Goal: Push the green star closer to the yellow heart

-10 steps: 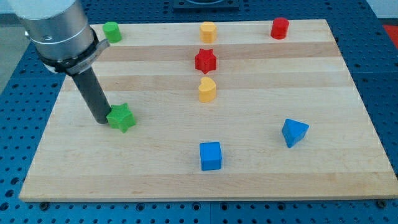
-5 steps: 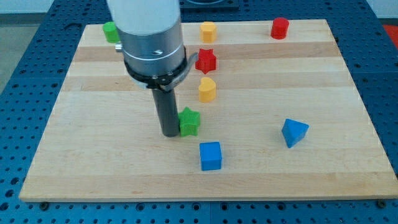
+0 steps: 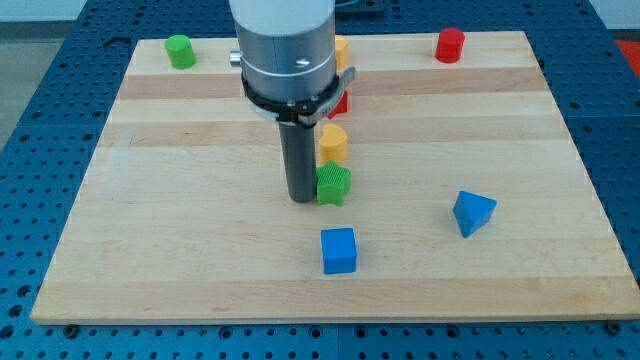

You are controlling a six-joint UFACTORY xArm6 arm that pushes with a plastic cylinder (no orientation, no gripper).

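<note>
The green star (image 3: 333, 185) lies near the middle of the wooden board (image 3: 150, 250), just below the yellow heart (image 3: 334, 143), almost touching it. My tip (image 3: 300, 198) rests on the board against the star's left side. The arm's grey body hides part of the board above the rod.
A blue cube (image 3: 338, 250) lies below the star. A blue triangular block (image 3: 472, 212) is at the right. A red star (image 3: 340, 103) and a yellow block (image 3: 342, 47) are partly hidden behind the arm. A green cylinder (image 3: 180, 51) and a red cylinder (image 3: 450, 45) sit near the top edge.
My tip has moved to the right, pushing the green star from the board's left side to just below the yellow heart.
</note>
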